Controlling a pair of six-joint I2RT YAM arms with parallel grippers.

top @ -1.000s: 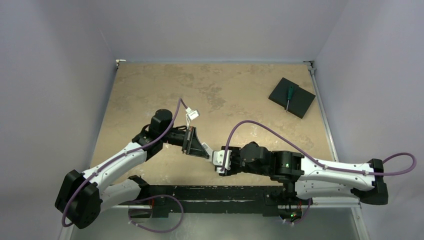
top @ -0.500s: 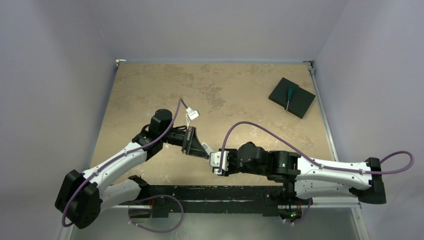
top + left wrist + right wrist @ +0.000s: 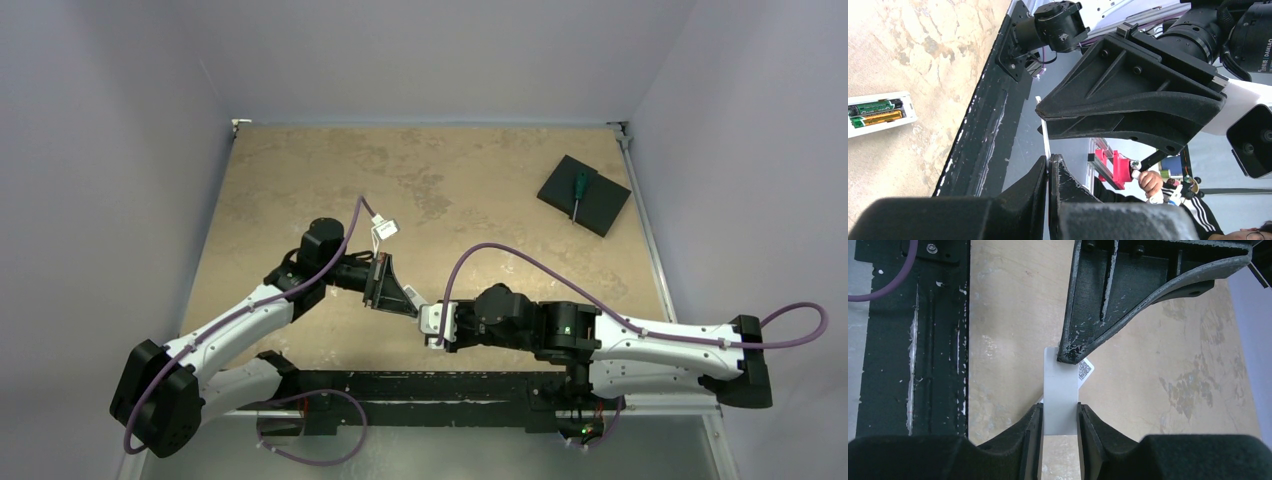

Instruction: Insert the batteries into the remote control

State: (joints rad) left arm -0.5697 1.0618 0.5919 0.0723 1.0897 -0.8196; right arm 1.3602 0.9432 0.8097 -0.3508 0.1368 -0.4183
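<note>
The remote control (image 3: 879,114) lies back-up on the desk (image 3: 480,190), off to one side of the left wrist view. Both batteries (image 3: 877,118) sit side by side in its recess, one dark green, one gold. A thin white cover plate (image 3: 1060,405) is held above the desk. The left hand (image 3: 1048,167) is closed flat on one end of it, and the right hand (image 3: 1060,412) clamps its long edges. The left arm reaches forward with its elbow bent. The right arm stretches low and leftward, so the hands meet tip to tip near the desk's near edge.
</note>
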